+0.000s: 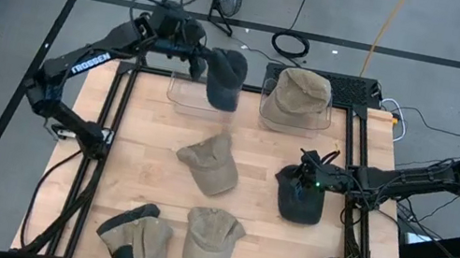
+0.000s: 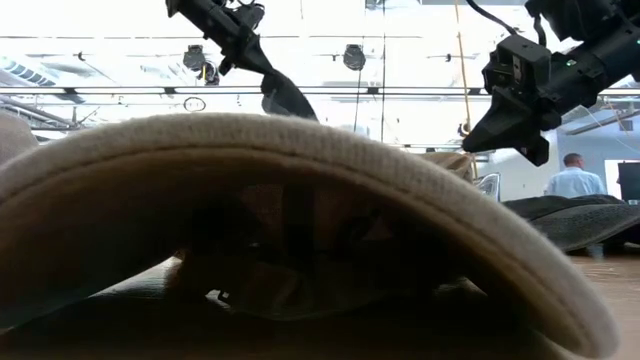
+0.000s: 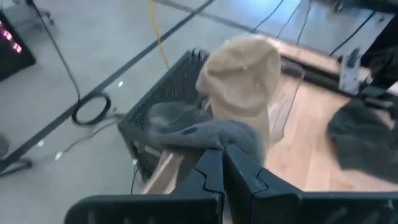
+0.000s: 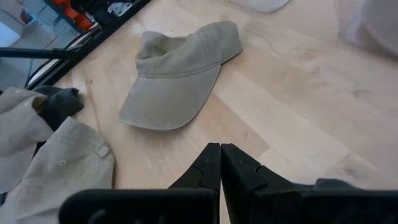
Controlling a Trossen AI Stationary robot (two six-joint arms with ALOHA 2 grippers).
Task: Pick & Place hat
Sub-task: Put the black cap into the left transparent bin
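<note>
My left gripper (image 1: 196, 64) is at the far side of the table, and its fingers are pressed together on a dark grey cap (image 1: 226, 79) of soft fabric. The cap hangs limp from the fingers, above a clear plastic bin (image 1: 181, 94) at the far edge. Just beside this bin stands a second clear bin (image 1: 264, 108), with a round beige hat (image 1: 300, 95) inside; its cloth looks thick and a little rough. My right gripper (image 4: 220, 152) has its two dark fingers closed together with nothing between them. It hovers over a black cap (image 1: 299, 201) that lies flat on the right side of the light wooden table (image 1: 263, 159). In the middle of the table lies a khaki cap (image 1: 210, 164) with a curved brim. Two more khaki caps (image 1: 211, 240) lie near the front edge.
</note>
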